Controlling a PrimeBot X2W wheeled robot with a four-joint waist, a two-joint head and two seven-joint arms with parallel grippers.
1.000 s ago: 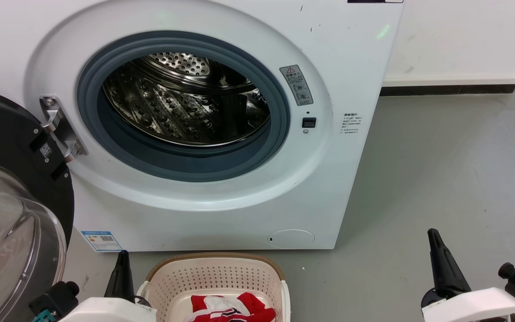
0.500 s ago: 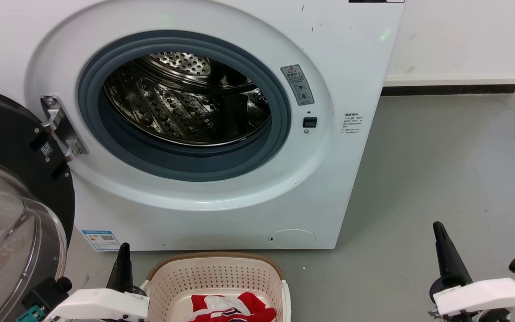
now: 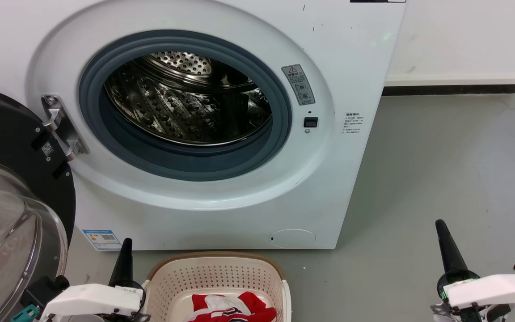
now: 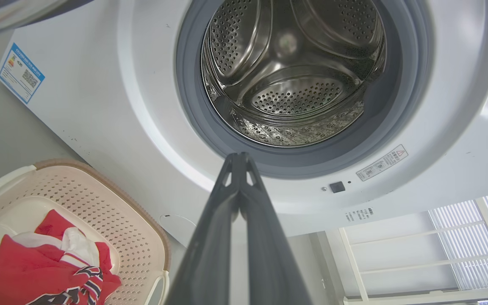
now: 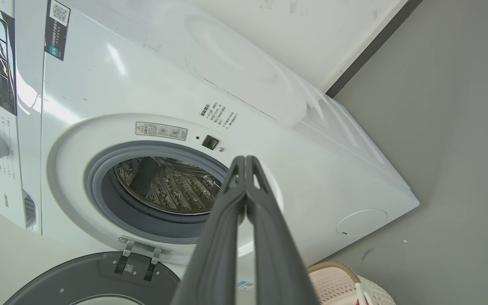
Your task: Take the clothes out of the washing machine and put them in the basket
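— Left gripper (image 3: pixel 126 243) has its two fingers pressed together on nothing. Over the last second its wrist has slid a little outward, toward the open door (image 3: pixel 11 134).
— Anything tight on that side?
— The door's glass bulge sits just beside the wrist, so that is the edge to mind. Next along, the basket (image 3: pixel 215 257) stands near the foot of the washing machine (image 3: pixel 351 67), and the clothes (image 3: pixel 233 308) lie red and white inside it.
— And the drum?
— The drum (image 4: pixel 295 84) shows bare steel in the left wrist view, so I judge the unloading done, or all but.
— The other arm?
— Right gripper (image 3: pixel 439 223) is likewise closed and empty. It has drifted slightly rightward and now hangs over the grey floor (image 3: pixel 454 147), well apart from machine and basket, with room to swing.
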